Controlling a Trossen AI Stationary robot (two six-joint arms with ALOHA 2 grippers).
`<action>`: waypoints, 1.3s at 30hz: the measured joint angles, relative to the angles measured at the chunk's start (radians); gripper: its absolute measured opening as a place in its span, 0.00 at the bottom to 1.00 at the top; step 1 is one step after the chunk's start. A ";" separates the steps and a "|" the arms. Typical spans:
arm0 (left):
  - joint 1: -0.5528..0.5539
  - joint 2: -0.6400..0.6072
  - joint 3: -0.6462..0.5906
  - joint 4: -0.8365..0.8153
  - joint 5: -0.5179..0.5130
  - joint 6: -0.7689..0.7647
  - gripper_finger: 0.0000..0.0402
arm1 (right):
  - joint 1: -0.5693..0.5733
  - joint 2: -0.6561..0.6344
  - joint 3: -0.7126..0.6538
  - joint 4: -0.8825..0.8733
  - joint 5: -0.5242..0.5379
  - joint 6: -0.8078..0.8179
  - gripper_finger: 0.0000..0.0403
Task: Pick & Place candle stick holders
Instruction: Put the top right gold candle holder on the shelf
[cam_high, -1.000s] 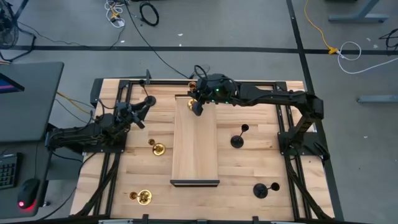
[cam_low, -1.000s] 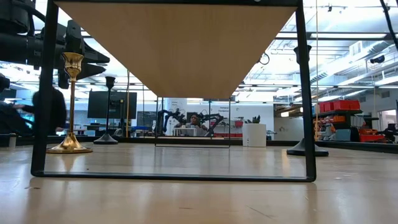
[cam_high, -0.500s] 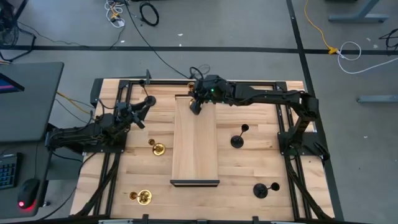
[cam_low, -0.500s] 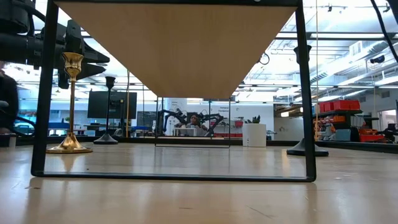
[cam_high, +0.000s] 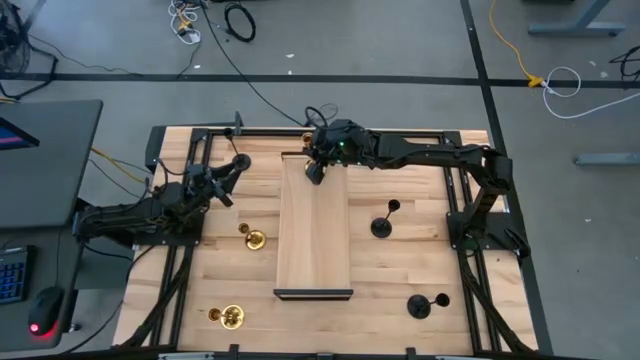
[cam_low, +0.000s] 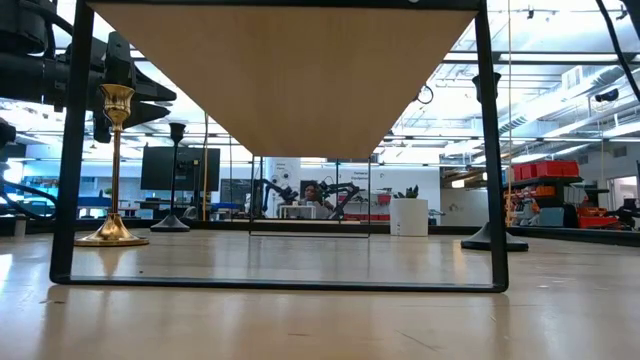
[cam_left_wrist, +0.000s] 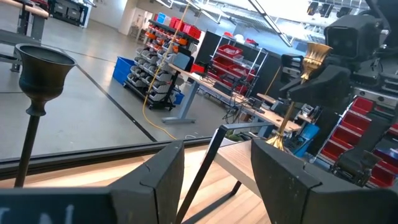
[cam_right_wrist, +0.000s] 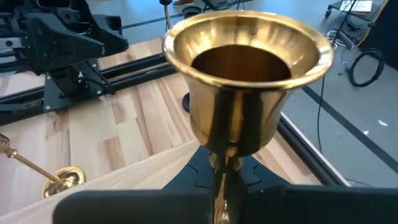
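My right gripper (cam_high: 316, 168) is at the far end of the raised wooden shelf (cam_high: 314, 240), shut on a gold candle stick holder (cam_right_wrist: 247, 81), which also shows in the left wrist view (cam_left_wrist: 311, 62). My left gripper (cam_high: 227, 186) is open and empty, beside a black holder (cam_high: 240, 160) that stands on its base; that holder's cup shows in the left wrist view (cam_left_wrist: 42, 62). Two gold holders (cam_high: 252, 238) (cam_high: 229, 317) stand on the table's left half. Two black holders (cam_high: 383, 222) (cam_high: 428, 303) are on the right half. My right gripper pinches the gold holder's thin stem (cam_right_wrist: 222, 180) just below the cup, between its two fingers. In the left wrist view the holder sits tilted, cup up, its base (cam_left_wrist: 274, 141) low by the shelf's far end. Whether the base touches the shelf, I cannot tell.
The shelf stands on a thin black frame (cam_low: 280, 284) in the table's middle, with open space beneath it. Black rails (cam_high: 300, 130) run along the table's edges. A gold holder (cam_low: 113, 170) stands upright in the low view.
My right gripper has shifted a little toward the table's left edge with the gold holder, then kept still. A person in the room beyond the table has moved out of the low view.
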 joint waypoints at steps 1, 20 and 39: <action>0.000 0.000 0.000 0.000 0.000 0.000 0.47 | 0.000 0.000 0.000 0.000 0.000 -0.002 0.01; 0.000 0.000 0.000 0.000 0.000 -0.001 0.47 | 0.000 -0.001 -0.001 -0.035 -0.001 -0.019 0.11; 0.000 0.000 0.000 0.000 0.000 -0.001 0.47 | 0.003 -0.003 -0.001 -0.099 0.027 -0.035 0.12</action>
